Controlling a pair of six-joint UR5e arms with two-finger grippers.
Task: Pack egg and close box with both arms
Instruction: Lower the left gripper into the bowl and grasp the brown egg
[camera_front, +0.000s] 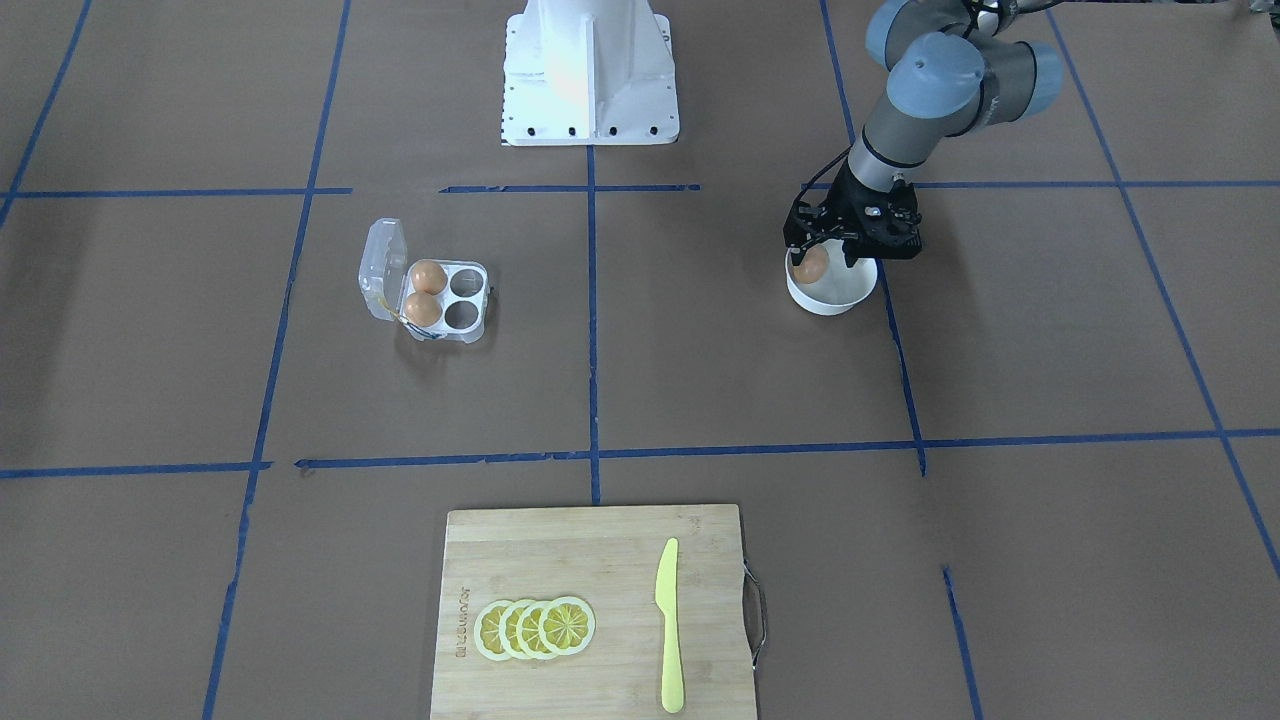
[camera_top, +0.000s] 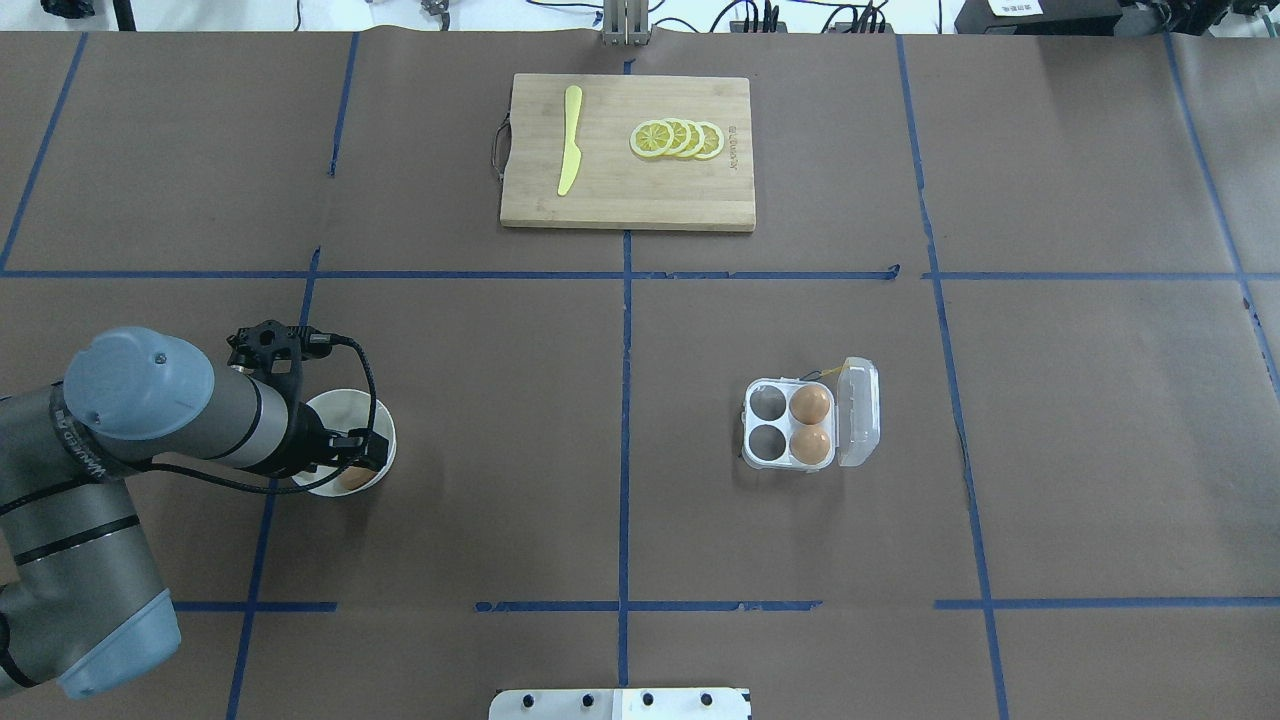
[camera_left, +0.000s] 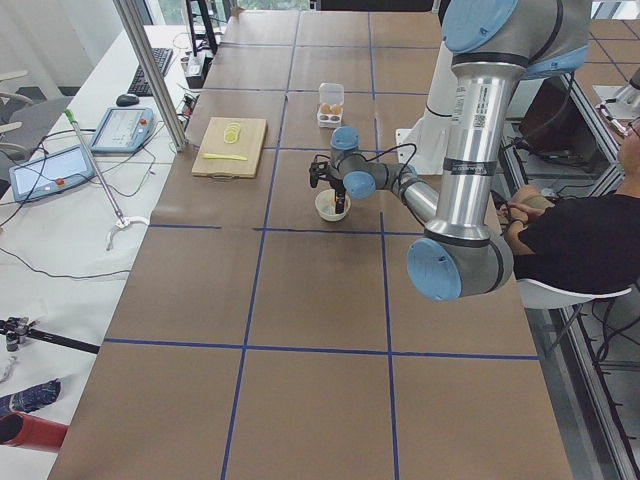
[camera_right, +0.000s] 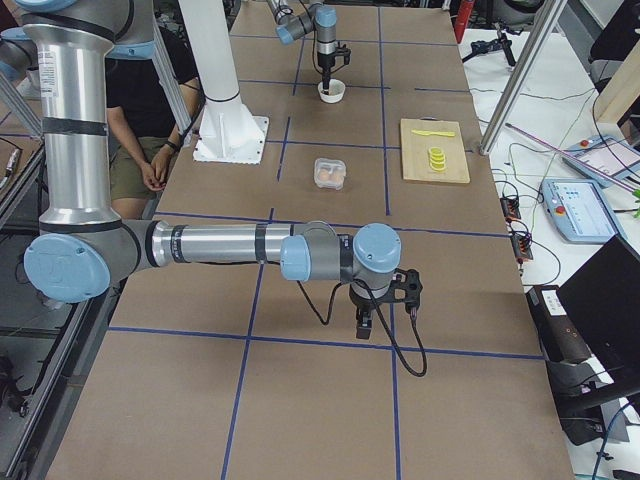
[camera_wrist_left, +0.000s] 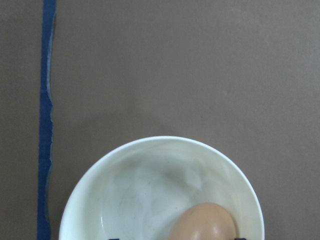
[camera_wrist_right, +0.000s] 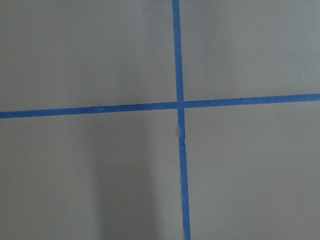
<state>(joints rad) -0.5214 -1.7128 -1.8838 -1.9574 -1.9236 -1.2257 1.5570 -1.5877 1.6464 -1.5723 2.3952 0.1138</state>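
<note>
Because the egg (camera_wrist_left: 204, 222) sits against the white bowl's (camera_wrist_left: 130, 190) wall at about 5 o'clock, the left claw (camera_front: 820, 258), spread either side of it (one tip looks nearer), could knock it aside or pinch it crookedly. The box (camera_top: 768, 420), lid open, holds two eggs (camera_top: 810, 403) and two empty cups. The right claw (camera_right: 375, 318) is spread.

Bright, even light (shadows v. soft).

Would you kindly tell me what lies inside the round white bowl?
One smooth orange-brown egg rests against the round white bowl's wall. The left gripper above covers part of its floor.
</note>
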